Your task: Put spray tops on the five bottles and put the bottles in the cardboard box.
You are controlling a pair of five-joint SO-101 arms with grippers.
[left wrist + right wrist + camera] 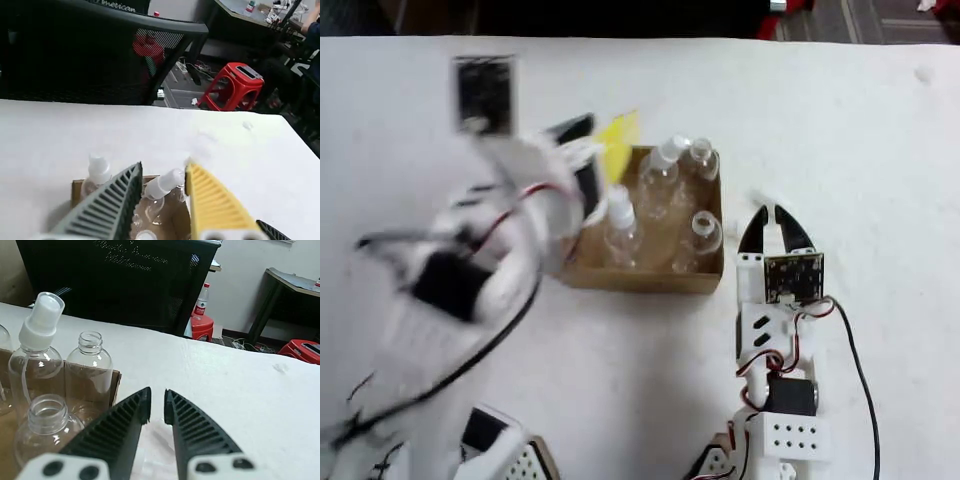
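Observation:
A cardboard box (640, 278) stands mid-table with several clear bottles upright inside. Three bottles carry white spray tops (665, 160) (620, 215); two have bare necks (703, 158) (705, 232). My left gripper (605, 160), with one grey and one yellow finger, hovers open (162, 172) over the box's far left corner, above a topped bottle (161, 186) and beside another (98, 169). My right gripper (773, 222) rests on the table just right of the box, its black fingers (156, 394) nearly touching with nothing between them. It faces a topped bottle (39, 340) and two bare-necked bottles (90, 367) (47, 427).
The left arm's body and cables (470, 270) stretch over the table left of the box. A black mesh chair (140, 285) stands beyond the table's far edge, with a red stool (232, 87) on the floor behind. White table surface (860, 130) extends right of the box.

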